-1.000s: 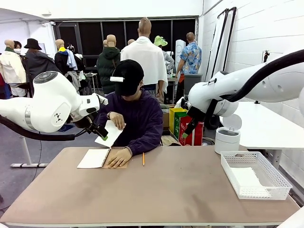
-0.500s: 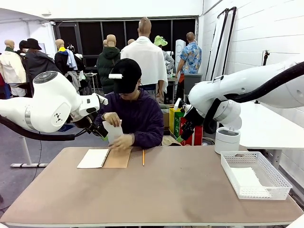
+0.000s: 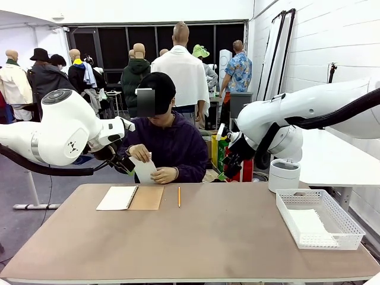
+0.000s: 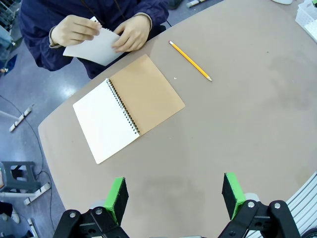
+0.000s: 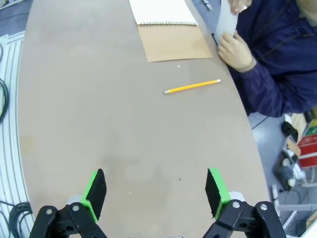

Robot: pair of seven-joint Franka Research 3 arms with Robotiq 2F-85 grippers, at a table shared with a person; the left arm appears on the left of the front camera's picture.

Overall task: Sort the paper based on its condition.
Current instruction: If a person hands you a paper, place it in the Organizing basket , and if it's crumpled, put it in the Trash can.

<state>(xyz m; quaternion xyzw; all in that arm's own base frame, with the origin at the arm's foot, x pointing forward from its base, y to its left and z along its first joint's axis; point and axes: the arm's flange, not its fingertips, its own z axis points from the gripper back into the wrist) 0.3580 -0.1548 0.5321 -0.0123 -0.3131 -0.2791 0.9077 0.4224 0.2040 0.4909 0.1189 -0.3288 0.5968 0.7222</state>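
A: Where is the paper?

B: The person at the far side of the table holds a loose white sheet (image 3: pixel 144 169) in both hands, just above the table edge. The left wrist view shows it too (image 4: pixel 94 47), pinched between the person's hands (image 4: pixel 130 32), off the tabletop.

A: Any other paper?

B: More white sheets (image 3: pixel 309 222) lie in the white mesh basket (image 3: pixel 344 228) at the robot's right end of the table.

A: What lies on the table?

B: A spiral-bound notebook (image 4: pixel 128 106) lies open, white page up on one side, brown cardboard cover on the other. A yellow pencil (image 4: pixel 190 60) lies just beside it, apart from it. In the front view the notebook (image 3: pixel 129 198) sits right below the person's hands and the pencil (image 3: pixel 179 197) next to it.

A: And the grippers?

B: The left gripper (image 4: pixel 175 196) hangs above bare tabletop with its green pads (image 4: pixel 117 198) spread wide and nothing between them. The right gripper (image 5: pixel 155 192) is likewise released, jaws wide apart over the brown table (image 5: pixel 99 114), holding nothing. In the front view both arms are raised above the table, the left gripper (image 3: pixel 127 167) close to the person's sheet, the right gripper (image 3: pixel 224 169) to the person's other side.
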